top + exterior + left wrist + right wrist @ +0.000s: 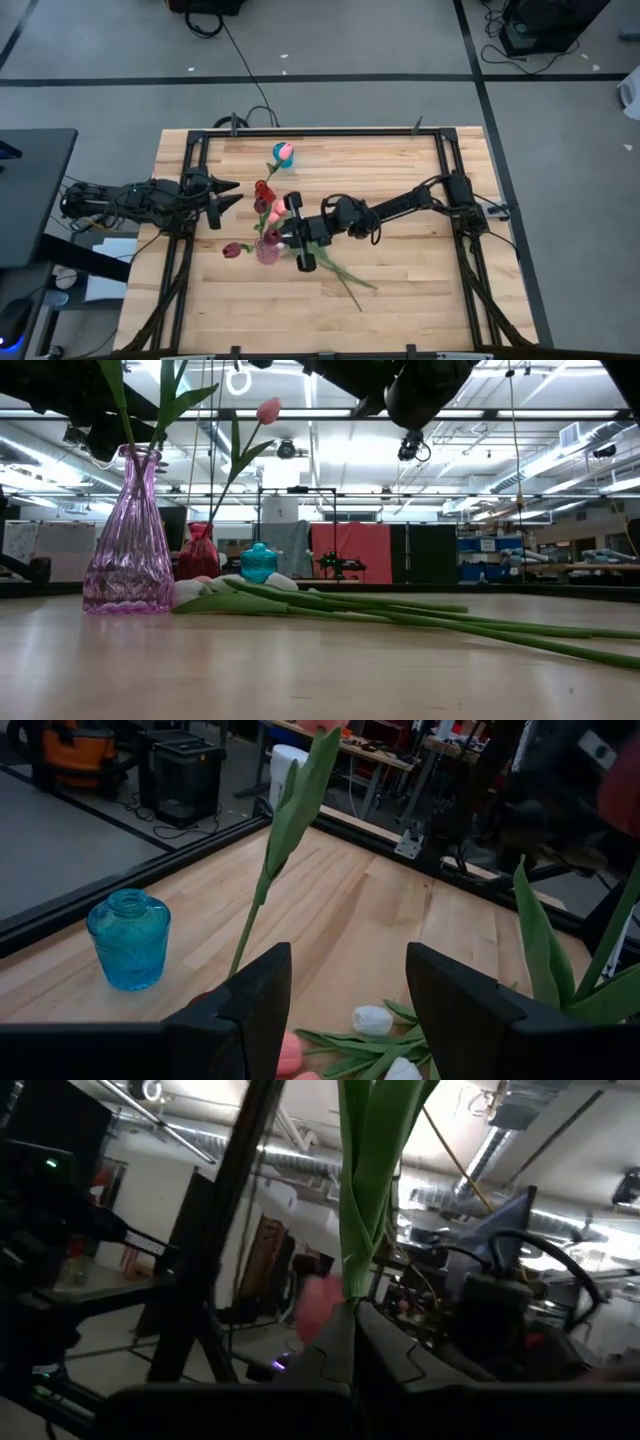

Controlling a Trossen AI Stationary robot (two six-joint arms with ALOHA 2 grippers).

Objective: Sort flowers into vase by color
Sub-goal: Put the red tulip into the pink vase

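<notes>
The right gripper (290, 236) is clenched on 1 tulip stem (362, 1190), which rises straight out from between its fingertips, so the stem's long axis runs on past the fingers and not across them. In the high view this gripper hovers just beside the purple vase (268, 250), the mouth lying a little to the near side of the fingertips and below them. That offset is probably what the coming move turns on: the stem end has to come over the narrow neck before it can go down. In the low view the purple vase (127, 540) already holds green stems.

The left gripper (232, 194) has its fingers (250, 1010) released and apart, holding nothing. Straight ahead of them a pink tulip (290, 815) stands upright, its stem running down toward the gap; the blue vase (129, 937) sits off to 1 side of the fingers, well apart. The red vase (198, 553) stands between the purple and blue ones in the low view.

The remaining flowers (330, 605) lie flat on the table (420, 290), white heads (372, 1019) beyond the left fingertips, stems trailing away beneath the right arm. The right arm looks nearer to their heads.

No brand, label or legible writing shows anywhere.
</notes>
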